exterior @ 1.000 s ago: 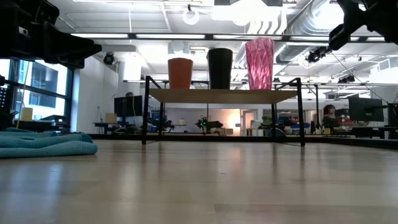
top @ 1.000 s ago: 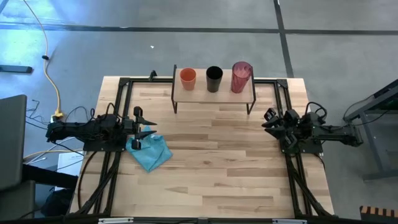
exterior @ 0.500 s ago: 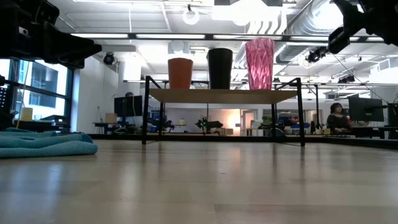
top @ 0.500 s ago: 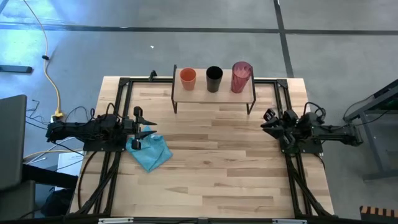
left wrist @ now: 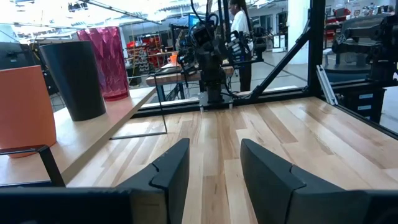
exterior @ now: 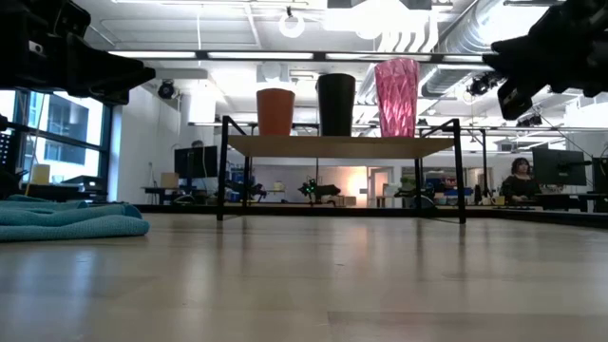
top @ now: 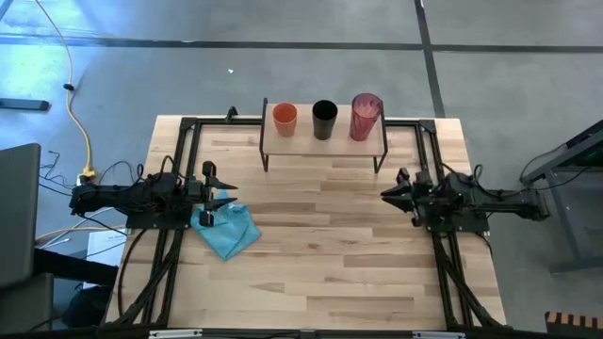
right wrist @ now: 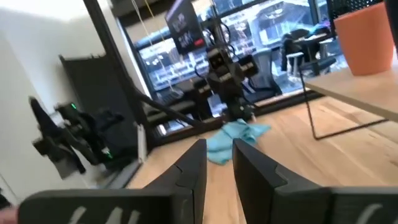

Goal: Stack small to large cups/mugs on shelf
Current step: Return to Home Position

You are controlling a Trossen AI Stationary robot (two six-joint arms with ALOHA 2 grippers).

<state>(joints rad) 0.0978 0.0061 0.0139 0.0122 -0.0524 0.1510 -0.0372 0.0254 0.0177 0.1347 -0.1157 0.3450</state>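
Three cups stand upright in a row on the shelf point(top: 323, 143), a small wood board on black legs at the table's far edge: the short orange cup point(top: 285, 117), the black cup point(top: 324, 119) and the tall pink ribbed tumbler point(top: 366, 115). The low view shows the orange cup point(exterior: 275, 111), black cup point(exterior: 335, 104) and tumbler point(exterior: 396, 96) on their bases, apart from each other. My left gripper point(top: 229, 189) hovers open at the table's left side. My right gripper point(top: 390, 188) hovers at the right side with its fingers slightly open. Both are empty and point toward the table's middle.
A light blue cloth point(top: 228, 230) lies crumpled on the table just near-side of my left gripper; it also shows in the low view point(exterior: 66, 218). Bare wood stretches between the two arms and in front of the shelf. Black frame rails run along the table's sides.
My right gripper has moved toward the table's left, out from its side rail toward the middle, and has come lower in the low view. The left arm, the cups and the cloth have stayed where they were.
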